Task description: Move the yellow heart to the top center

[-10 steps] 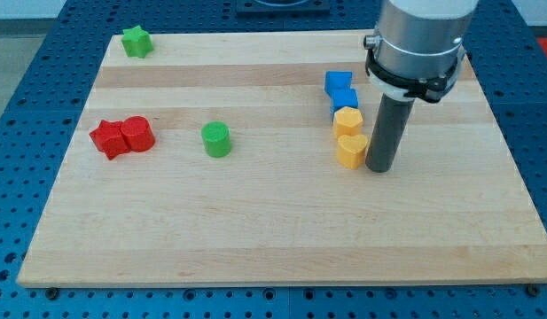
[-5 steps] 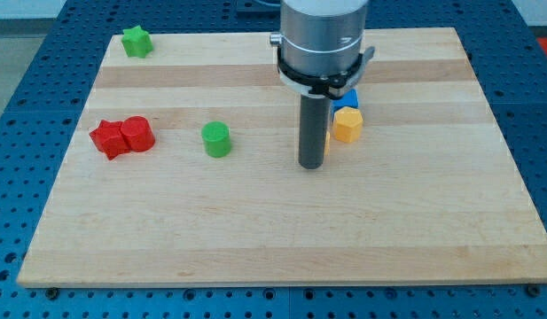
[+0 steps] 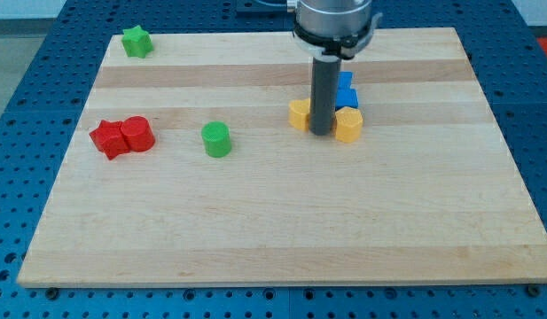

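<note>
bright, even light | soft short shadows | sharp focus

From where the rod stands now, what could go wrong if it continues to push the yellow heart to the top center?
My tip sits between the yellow heart block and the yellow hexagon block, so the hexagon may be dragged along. The blue blocks just behind the rod could be knocked too. The heart is on the tip's left, so it may slip sideways.
</note>
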Controlling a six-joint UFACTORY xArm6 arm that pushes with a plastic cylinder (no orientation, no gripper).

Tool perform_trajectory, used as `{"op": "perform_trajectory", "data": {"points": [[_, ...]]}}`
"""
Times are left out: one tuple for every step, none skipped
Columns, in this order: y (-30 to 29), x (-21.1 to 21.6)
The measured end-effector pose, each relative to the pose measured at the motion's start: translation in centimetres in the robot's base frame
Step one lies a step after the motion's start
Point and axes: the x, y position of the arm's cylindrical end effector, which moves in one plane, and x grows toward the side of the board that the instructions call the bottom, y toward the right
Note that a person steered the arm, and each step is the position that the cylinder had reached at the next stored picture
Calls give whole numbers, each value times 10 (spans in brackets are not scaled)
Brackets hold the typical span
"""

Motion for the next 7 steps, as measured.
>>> {"op": "perform_trajectory", "data": {"points": [[-19, -14], [-43, -22], [-63, -22], [-91, -22], [-117, -25], [-119, -32], [-108, -35]]}}
